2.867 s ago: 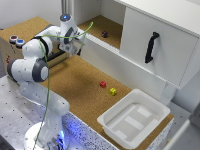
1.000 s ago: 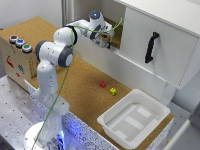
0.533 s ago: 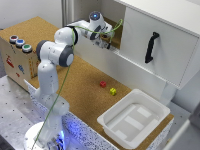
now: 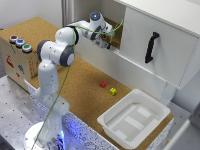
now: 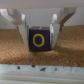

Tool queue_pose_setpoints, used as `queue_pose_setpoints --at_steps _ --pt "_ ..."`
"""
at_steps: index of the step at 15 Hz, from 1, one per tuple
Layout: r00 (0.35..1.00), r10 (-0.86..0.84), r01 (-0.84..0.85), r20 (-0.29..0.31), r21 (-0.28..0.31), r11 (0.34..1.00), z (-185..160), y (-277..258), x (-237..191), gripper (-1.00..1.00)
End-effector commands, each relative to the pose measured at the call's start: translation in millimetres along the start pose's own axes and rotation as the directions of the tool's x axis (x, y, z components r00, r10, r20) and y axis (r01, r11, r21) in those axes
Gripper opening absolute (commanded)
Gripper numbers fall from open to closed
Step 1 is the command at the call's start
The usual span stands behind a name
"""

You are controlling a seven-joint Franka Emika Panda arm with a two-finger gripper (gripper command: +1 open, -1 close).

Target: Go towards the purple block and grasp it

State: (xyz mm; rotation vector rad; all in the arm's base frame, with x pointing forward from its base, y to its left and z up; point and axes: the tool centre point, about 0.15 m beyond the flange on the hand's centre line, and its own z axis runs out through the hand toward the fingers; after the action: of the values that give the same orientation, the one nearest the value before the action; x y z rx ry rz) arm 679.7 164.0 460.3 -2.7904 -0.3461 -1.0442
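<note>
Because the purple block sits between its spread fingers, the hand, upper centre, looks poised to squeeze it.

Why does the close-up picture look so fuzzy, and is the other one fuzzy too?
In the wrist view the purple block is fairly clear between the blurry fingers; the near edge is smeared. The exterior view is soft all over, with the gripper in cabinet shadow.

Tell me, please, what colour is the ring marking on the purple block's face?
Yellow, clearest in the wrist view on the purple block.
</note>
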Motion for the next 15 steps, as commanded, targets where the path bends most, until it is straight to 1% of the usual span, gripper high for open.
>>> queue_pose_setpoints --at_steps 1,4,8,13,15 --pt "1.0 -0.02 0.019 -0.002 -0.129 0.991 4 -18 8 -1.0" --pt "1.0 -0.017 0.014 -0.023 -0.129 0.991 -17 -23 0 -1.0" --pt "0.999 -0.023 0.02 -0.023 -0.12 0.993 -44 -35 -19 -1.0" --pt "1.0 -0.01 0.008 -0.02 -0.12 0.993 -61 -45 -36 -1.0" --pt "0.999 -0.038 0.036 -0.017 -0.114 0.993 -67 -56 -40 -1.0"
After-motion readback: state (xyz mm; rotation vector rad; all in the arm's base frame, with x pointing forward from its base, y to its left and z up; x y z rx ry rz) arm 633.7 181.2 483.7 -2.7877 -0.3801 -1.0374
